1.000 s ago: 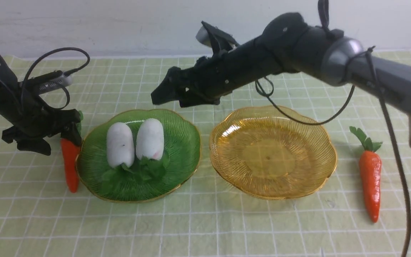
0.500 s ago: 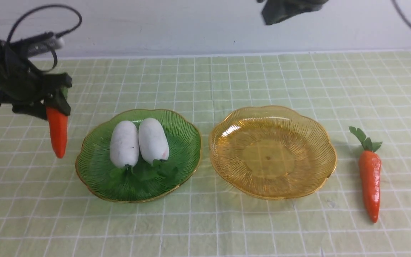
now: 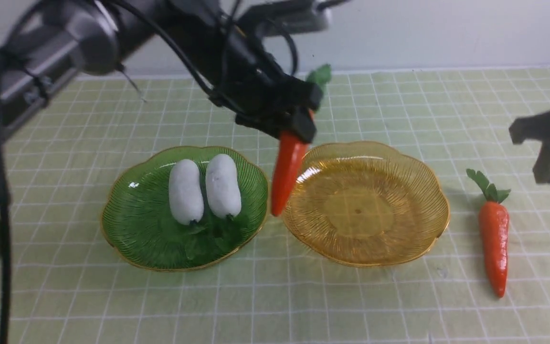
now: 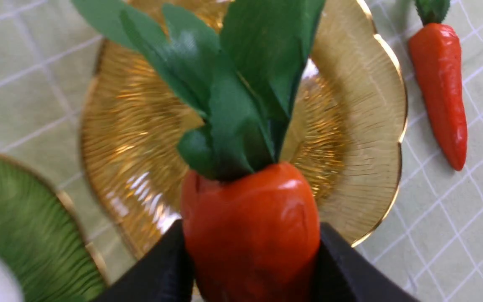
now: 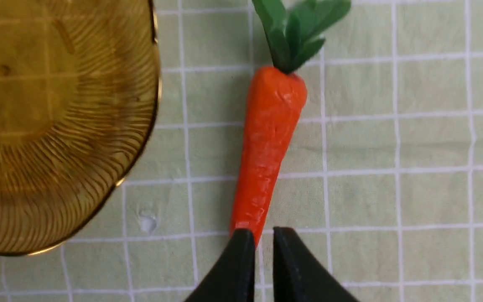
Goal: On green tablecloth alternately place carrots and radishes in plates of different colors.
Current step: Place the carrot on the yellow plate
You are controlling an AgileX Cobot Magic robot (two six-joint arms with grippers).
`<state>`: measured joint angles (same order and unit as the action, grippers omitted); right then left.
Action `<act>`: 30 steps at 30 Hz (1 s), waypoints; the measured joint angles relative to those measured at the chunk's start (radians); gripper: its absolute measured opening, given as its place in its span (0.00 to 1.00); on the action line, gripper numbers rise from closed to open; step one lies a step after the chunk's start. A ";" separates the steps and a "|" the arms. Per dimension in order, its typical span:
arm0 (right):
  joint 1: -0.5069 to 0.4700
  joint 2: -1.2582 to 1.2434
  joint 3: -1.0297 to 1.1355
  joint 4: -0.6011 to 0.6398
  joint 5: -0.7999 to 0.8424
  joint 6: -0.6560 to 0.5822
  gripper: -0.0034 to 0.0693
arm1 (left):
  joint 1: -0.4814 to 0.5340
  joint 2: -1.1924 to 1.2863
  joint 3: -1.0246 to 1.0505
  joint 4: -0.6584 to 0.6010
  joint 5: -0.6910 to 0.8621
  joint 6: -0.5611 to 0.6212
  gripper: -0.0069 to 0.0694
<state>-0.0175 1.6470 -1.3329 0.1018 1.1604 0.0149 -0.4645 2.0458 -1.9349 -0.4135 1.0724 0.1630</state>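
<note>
Here, tapered carrot (image 3: 288, 167) (glossy) above ribbed, scalloped plates (image 3: 358, 253).

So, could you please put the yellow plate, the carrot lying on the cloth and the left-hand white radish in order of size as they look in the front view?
1. Yellow plate
2. Carrot on the cloth
3. Left-hand radish
</note>
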 joint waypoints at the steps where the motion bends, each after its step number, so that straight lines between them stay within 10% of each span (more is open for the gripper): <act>1: -0.008 0.008 0.029 0.010 -0.037 0.000 0.20 | -0.025 0.022 0.000 0.000 -0.027 0.000 0.49; 10: -0.006 0.130 0.144 0.052 -0.304 -0.015 0.67 | -0.061 0.167 0.000 0.001 -0.138 -0.085 0.63; 17: -0.006 0.264 0.144 0.061 -0.358 -0.072 0.78 | -0.027 0.185 0.000 0.003 -0.132 -0.101 0.85; 23: -0.006 0.290 0.123 0.071 -0.333 -0.112 0.37 | 0.040 0.093 -0.079 0.053 0.023 -0.102 0.46; 26: -0.006 0.267 0.092 0.124 -0.271 -0.112 0.40 | 0.083 0.009 -0.129 0.115 0.119 -0.095 0.17; 30: 0.010 0.171 0.024 0.295 -0.238 -0.156 0.40 | 0.131 -0.108 -0.141 0.199 0.160 -0.091 0.09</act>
<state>-0.0073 1.8183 -1.3091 0.3971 0.9222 -0.1411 -0.3334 1.9374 -2.0757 -0.2150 1.2322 0.0724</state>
